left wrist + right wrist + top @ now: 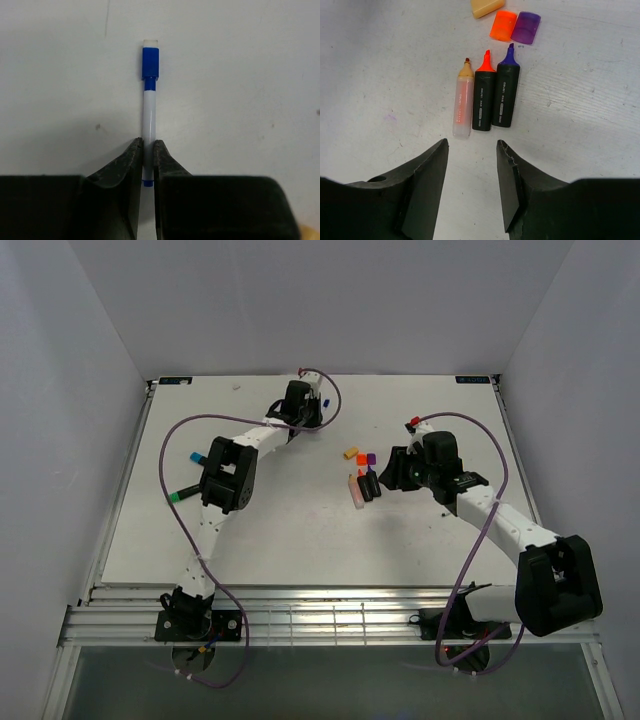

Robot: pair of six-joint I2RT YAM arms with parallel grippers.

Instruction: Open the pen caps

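Note:
A slim white pen (148, 115) with a blue cap (150, 62) still on lies on the table at the far side. My left gripper (148, 145) is shut on its barrel, near the tail end. Three uncapped markers lie side by side in front of my right gripper (472, 147), which is open and holds nothing: a translucent orange one (462, 107), a black orange-tipped one (483, 97) and a black purple-tipped one (505, 92). Loose caps lie just beyond them: pale orange (486, 6), orange (503, 25) and purple (525, 27). From above, the left gripper (318, 400) is far centre and the right gripper (392, 472) is right of the markers.
A green-capped marker (180, 496) and a teal-capped one (196, 456) lie beside the left arm's elbow. A red cable connector (411, 421) shows behind the right wrist. White walls close in the table (280, 540) on three sides. Purple cables loop over both arms.

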